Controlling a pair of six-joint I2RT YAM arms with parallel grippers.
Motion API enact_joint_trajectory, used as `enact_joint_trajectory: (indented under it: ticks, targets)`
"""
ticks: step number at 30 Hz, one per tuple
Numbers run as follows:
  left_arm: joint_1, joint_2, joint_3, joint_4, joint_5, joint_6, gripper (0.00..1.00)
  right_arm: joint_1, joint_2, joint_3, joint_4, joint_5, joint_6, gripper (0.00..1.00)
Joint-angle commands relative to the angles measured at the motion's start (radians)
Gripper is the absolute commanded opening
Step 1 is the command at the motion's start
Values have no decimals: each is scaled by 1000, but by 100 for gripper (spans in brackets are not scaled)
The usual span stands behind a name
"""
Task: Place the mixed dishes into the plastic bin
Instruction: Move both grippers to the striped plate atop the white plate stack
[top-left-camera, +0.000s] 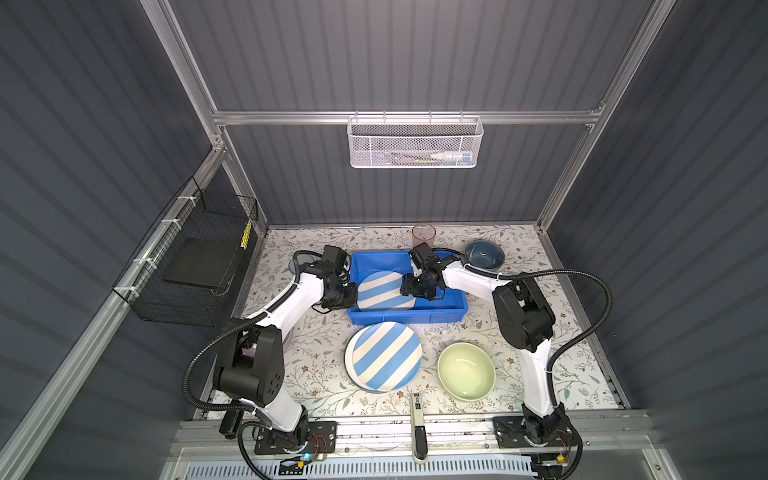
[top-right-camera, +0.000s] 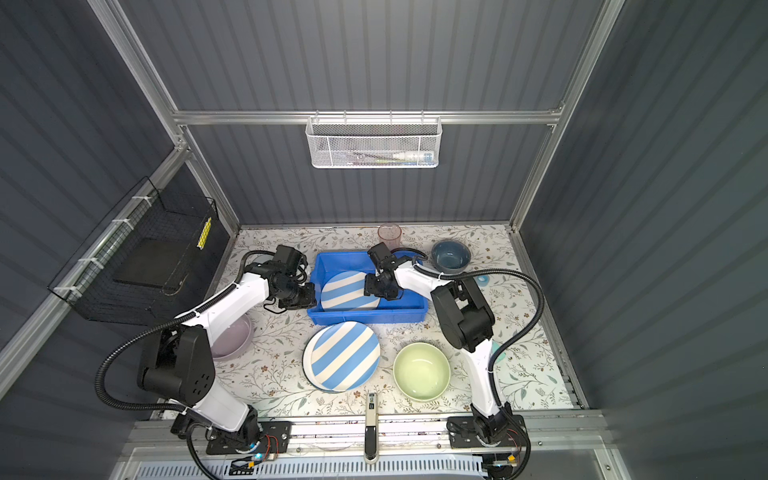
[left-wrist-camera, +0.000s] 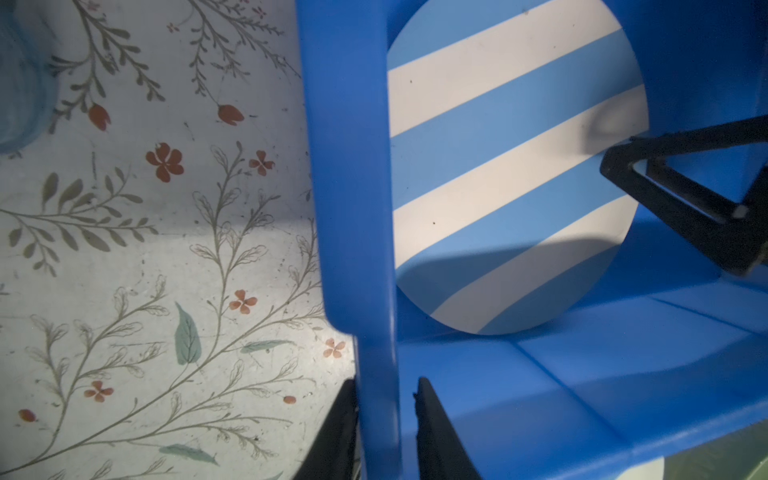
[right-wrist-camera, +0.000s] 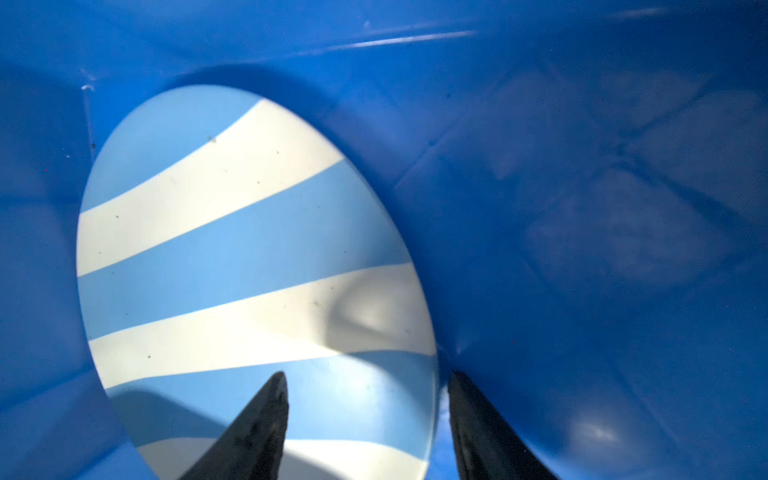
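Observation:
The bright blue plastic bin (top-left-camera: 409, 318) (top-right-camera: 370, 318) sits at mid-table with a blue-white striped plate (top-left-camera: 382, 291) (top-right-camera: 347, 291) (right-wrist-camera: 249, 249) inside. My left gripper (top-left-camera: 353, 291) (left-wrist-camera: 386, 382) straddles the bin's left wall (left-wrist-camera: 349, 166); one finger touches it, the other stands slightly off. My right gripper (top-left-camera: 409, 291) (right-wrist-camera: 369, 376) is open, with the plate's right edge loose between its fingers. On the table are a second striped plate (top-left-camera: 386, 355) on a white plate (top-left-camera: 351, 374), a pale green bowl (top-left-camera: 466, 371), a grey-blue bowl (top-left-camera: 484, 254), a pink tumbler (top-left-camera: 424, 235) and a lilac bowl (top-right-camera: 230, 336).
A black wire basket (top-left-camera: 187, 266) hangs on the left wall and a white mesh basket (top-left-camera: 415, 143) on the back rail. A small teal tape roll (top-right-camera: 482, 279) lies right of the bin. A tool (top-left-camera: 417, 419) rests at the front edge. A translucent blue tumbler (left-wrist-camera: 20, 83) stands left of the bin.

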Motion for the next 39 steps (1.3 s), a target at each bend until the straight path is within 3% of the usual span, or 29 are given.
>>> enact_joint_trajectory:
  ticks: [1, 12, 22, 31, 39]
  targets:
    - [-1, -46, 38, -48, -19, 18, 31, 5, -62, -12, -39, 38, -19, 65]
    - [-1, -127, 58, -142, -17, 18, 38, 5, -185, -29, -78, 63, -54, 71]
    - [-2, -259, -22, -229, 73, -3, 42, 36, -465, -226, -77, 8, -80, 68]
    - [-81, -391, -163, -222, 55, -161, 43, 141, -671, -428, -85, 30, -44, 67]
    - [-151, -478, -334, -119, 66, -304, 43, 194, -755, -630, 46, 12, 11, 65]
